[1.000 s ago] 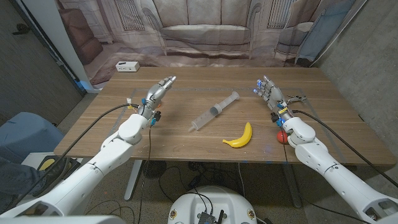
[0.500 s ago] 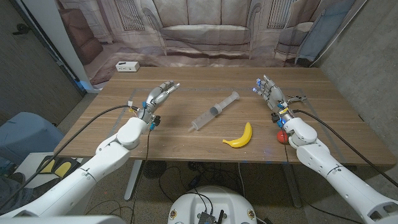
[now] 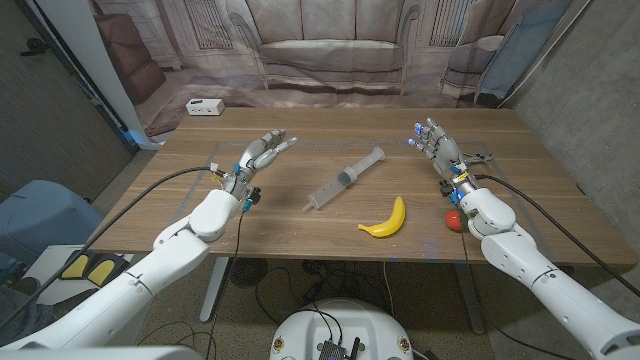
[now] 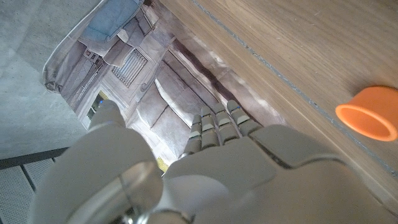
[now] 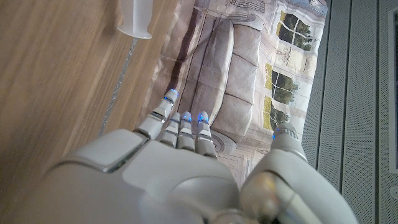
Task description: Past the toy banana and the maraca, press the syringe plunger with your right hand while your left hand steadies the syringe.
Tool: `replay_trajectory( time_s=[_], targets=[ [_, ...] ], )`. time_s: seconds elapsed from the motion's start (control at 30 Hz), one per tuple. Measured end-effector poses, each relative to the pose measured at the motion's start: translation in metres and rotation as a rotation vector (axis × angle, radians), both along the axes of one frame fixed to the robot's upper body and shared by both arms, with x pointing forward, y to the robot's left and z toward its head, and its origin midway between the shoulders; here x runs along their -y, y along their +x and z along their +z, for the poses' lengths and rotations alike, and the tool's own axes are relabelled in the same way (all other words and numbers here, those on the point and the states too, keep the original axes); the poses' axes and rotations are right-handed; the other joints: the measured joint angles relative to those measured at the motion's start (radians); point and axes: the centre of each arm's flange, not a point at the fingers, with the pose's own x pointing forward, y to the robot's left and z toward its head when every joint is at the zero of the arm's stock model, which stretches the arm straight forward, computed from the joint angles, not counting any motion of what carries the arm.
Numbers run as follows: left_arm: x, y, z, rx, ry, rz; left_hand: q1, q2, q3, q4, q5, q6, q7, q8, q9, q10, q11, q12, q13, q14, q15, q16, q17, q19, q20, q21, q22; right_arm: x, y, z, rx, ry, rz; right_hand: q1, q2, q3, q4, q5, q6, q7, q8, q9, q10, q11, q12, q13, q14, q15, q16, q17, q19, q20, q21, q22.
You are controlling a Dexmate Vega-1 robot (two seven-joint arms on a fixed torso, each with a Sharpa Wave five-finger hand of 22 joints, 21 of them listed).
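The syringe [image 3: 345,179] is lying on the wooden table [image 3: 300,225] near the middle, diagonal, with its plunger end pointing to the far right side and its tip pointing to the near left side. Nothing is touching it. The toy banana [image 3: 385,219] is lying just in front of it, a little to the right, nearer to the table's front edge, and it is not touching the syringe. The left hand [image 3: 257,158] is hovering over the left part of the table, well apart from the syringe, with its fingers spread apart and reaching toward the far right, and it is holding nothing. The right hand [image 3: 437,150] is standing at the right part of the table, also apart from the syringe, with its fingers stretched up and a little separated, and it is holding nothing. A small red object [image 3: 455,218] is showing beside the right forearm near the front edge; I cannot tell if this is the maraca. In the left wrist view an orange cup-like thing [image 4: 368,120] is lying on the wood. In the right wrist view the wide end of the syringe [image 5: 135,18] is showing beyond the fingertips [image 5: 185,117]. A small white box [image 3: 204,106] is lying at the back edge of the table on the far left.
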Motion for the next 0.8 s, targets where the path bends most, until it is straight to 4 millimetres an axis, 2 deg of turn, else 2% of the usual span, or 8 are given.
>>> replay_trajectory(
  time_s=[0.37, 0.8],
  targets=[
    [0.022, -0.016, 0.001, 0.033, 0.065, -0.021, 0.024, 0.002, 0.004, -0.021, 0.0, 0.005, -0.006, 0.0, 0.0, 0.013, -0.009, 0.0, 0.0, 0.019, -0.004, 0.0, -0.003, 0.028, 0.011, 0.0, 0.0, 0.01, -0.008, 0.0, 0.004, -0.002, 0.01, 0.0, 0.0, 0.0, 0.0, 0.0, 0.004, -0.004, 0.0, 0.0, 0.004, 0.004, 0.0, 0.0, 0.005, 0.005, -0.008, 0.0, 0.0, 0.0, 0.0, 0.0],
    [0.035, -0.025, -0.003, 0.034, 0.11, 0.038, 0.052, -0.003, 0.011, -0.036, 0.0, 0.012, -0.013, 0.0, 0.005, 0.016, -0.013, 0.0, 0.0, 0.031, -0.006, 0.0, -0.003, 0.042, 0.015, -0.008, 0.0, 0.014, -0.016, -0.004, -0.002, -0.005, 0.014, 0.0, 0.0, 0.0, 0.0, 0.0, 0.004, -0.004, 0.0, 0.0, 0.004, 0.004, 0.0, 0.0, 0.005, 0.005, -0.008, 0.0, 0.0, 0.0, -0.008, 0.0]
  ],
)
